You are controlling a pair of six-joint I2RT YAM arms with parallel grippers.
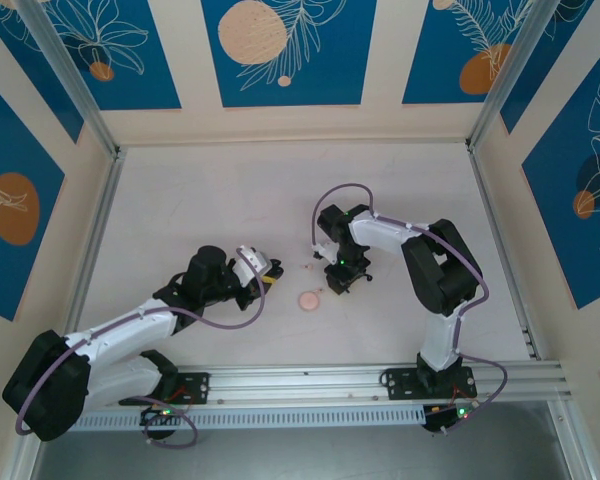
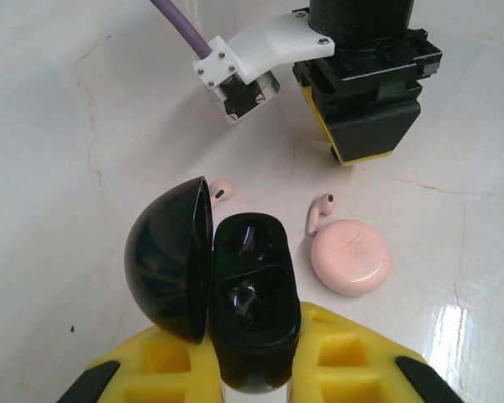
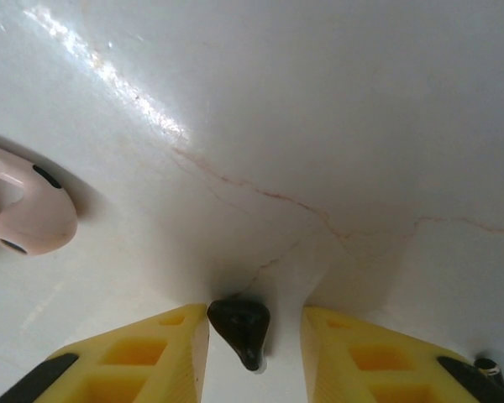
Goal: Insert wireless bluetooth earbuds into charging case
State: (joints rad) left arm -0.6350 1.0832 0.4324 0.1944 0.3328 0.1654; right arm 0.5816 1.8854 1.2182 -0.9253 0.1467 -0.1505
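My left gripper (image 2: 252,374) is shut on a black charging case (image 2: 254,294), its domed lid (image 2: 168,260) swung open to the left. Something glossy lies in its nearer well; I cannot tell if it is a bud. A closed pink round case (image 2: 350,256) rests on the table, with one pink earbud (image 2: 319,211) touching it and another (image 2: 221,191) behind the lid. My right gripper (image 3: 254,317) stands open low over the table. A black earbud (image 3: 239,326) lies between its fingers, against the left one and apart from the right. From above, the left gripper (image 1: 263,270) and right gripper (image 1: 338,280) flank the pink case (image 1: 309,299).
The white table (image 1: 230,200) is walled by patterned panels with metal rails. A pink earbud (image 3: 35,217) lies left of my right fingers. A small dark object (image 3: 487,367) sits by the right finger's outer edge. Open table stretches behind both grippers.
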